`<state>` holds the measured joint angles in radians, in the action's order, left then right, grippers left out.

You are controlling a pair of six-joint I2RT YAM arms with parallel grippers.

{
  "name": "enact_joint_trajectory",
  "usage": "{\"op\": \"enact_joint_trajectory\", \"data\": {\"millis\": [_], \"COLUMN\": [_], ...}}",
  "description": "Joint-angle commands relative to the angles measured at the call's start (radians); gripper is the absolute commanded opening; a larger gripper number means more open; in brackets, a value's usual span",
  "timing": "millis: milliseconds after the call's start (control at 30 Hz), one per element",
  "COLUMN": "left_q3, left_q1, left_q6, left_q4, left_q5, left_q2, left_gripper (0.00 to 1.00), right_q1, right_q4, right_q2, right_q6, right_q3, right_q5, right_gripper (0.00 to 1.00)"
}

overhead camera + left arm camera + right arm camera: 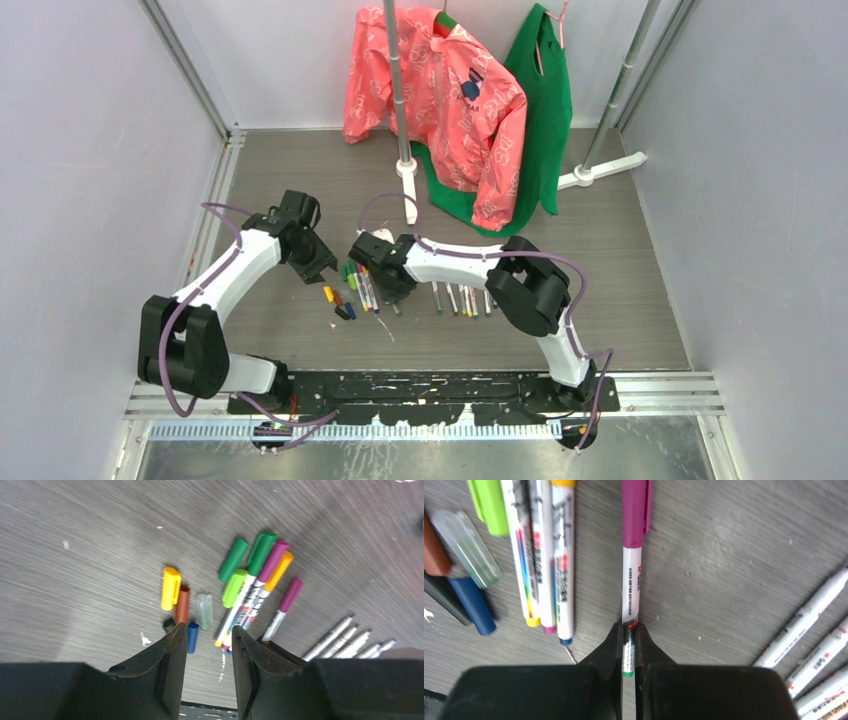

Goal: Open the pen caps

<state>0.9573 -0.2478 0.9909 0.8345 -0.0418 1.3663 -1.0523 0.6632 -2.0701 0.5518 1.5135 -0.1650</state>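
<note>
My right gripper [628, 630] is shut on the tail of a white pen [631, 580] with a purple cap [635, 510]; the cap is on, and the pen lies flat on or just above the table. Three capped pens [544, 555] lie side by side to its left. Loose caps lie further left: clear green [466, 547], blue [471, 605], brown [434, 555], light green [489, 505]. My left gripper [210, 630] is open and empty, above the loose caps, with yellow [170, 587] and green [233, 559] ones ahead of it. In the top view the grippers [315, 262] [385, 280] flank the pens.
Several uncapped whitish pens [809, 625] lie in a row to the right, also in the top view [460, 298]. A clothes rack post [405, 150] with a pink jacket [450, 95] and a green bag [540, 110] stands at the back. Grey walls close both sides.
</note>
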Motion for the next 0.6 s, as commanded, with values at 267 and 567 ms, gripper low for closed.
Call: {"op": "enact_joint_trajectory", "data": {"millis": [267,567], "left_q3": [-0.045,-0.031], "left_q1": [-0.041,-0.127], "left_q6": [0.101,0.146], "left_q4": [-0.232,-0.237], "left_q5": [0.231,0.193], "left_q2": [-0.058,-0.027], "left_gripper": [0.41,0.41], "right_q1": [-0.008,-0.019], "right_q4": [0.018,0.013], "right_q2": [0.225,0.268], "right_q6": [0.043,0.059], "right_q3": [-0.074,-0.071], "right_q5": [0.056,0.096], "right_gripper": [0.01,0.01]}}
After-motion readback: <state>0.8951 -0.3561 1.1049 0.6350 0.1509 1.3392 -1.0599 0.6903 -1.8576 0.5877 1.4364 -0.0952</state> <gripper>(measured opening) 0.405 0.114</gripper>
